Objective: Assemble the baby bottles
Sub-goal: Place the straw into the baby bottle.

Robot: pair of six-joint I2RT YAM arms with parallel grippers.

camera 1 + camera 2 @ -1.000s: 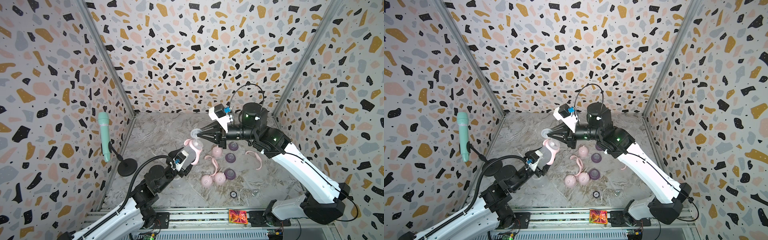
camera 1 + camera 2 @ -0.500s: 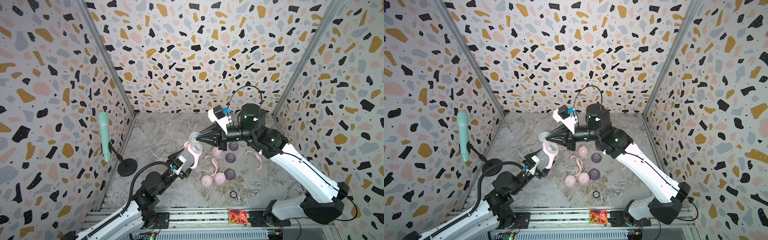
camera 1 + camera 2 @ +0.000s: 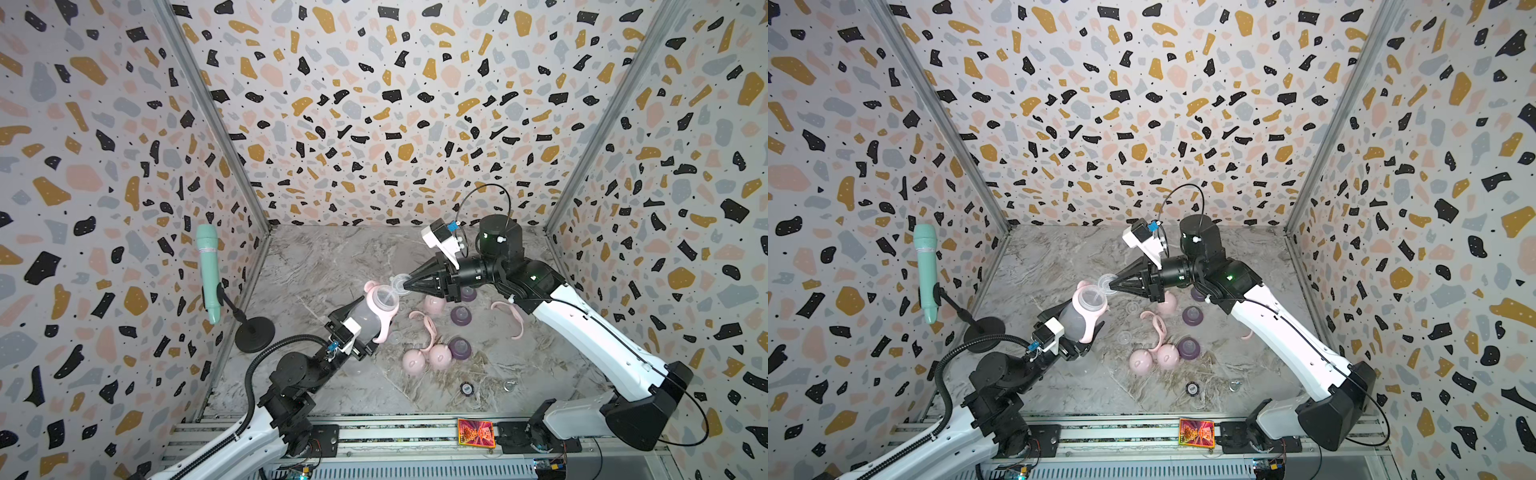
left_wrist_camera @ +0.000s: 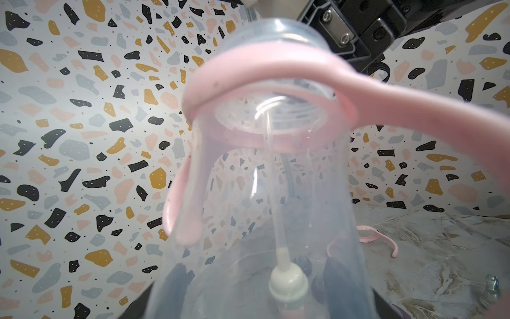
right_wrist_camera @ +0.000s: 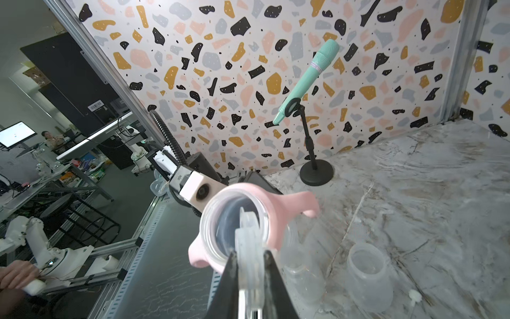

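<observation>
A clear baby bottle [image 3: 370, 318] [image 3: 1076, 320] with a pink two-handled ring [image 4: 262, 91] is held tilted above the table. My left gripper [image 3: 358, 337] [image 4: 256, 290] is shut on its lower body; its dark fingers [image 4: 176, 290] show through the plastic. My right gripper [image 3: 407, 285] [image 5: 249, 252] is shut on a clear straw disc [image 3: 1106, 283] [image 5: 249, 234], right at the bottle's mouth [image 5: 220, 221]. The straw runs down inside the bottle to a white weight [image 4: 288, 284].
On the marble table lie pink dome caps [image 3: 413, 361] [image 3: 434, 305], purple collars [image 3: 460, 315] [image 3: 459, 347], loose pink handle rings [image 3: 428, 328] [image 3: 509, 316] and two clear bottles [image 5: 369, 276] [image 5: 300, 273]. A mint-green microphone [image 3: 208, 270] on a black stand [image 3: 254, 334] is at the left wall.
My right gripper has brought the clear disc down closer to the bottle's mouth. My left arm has drawn back a little with the bottle in it.
</observation>
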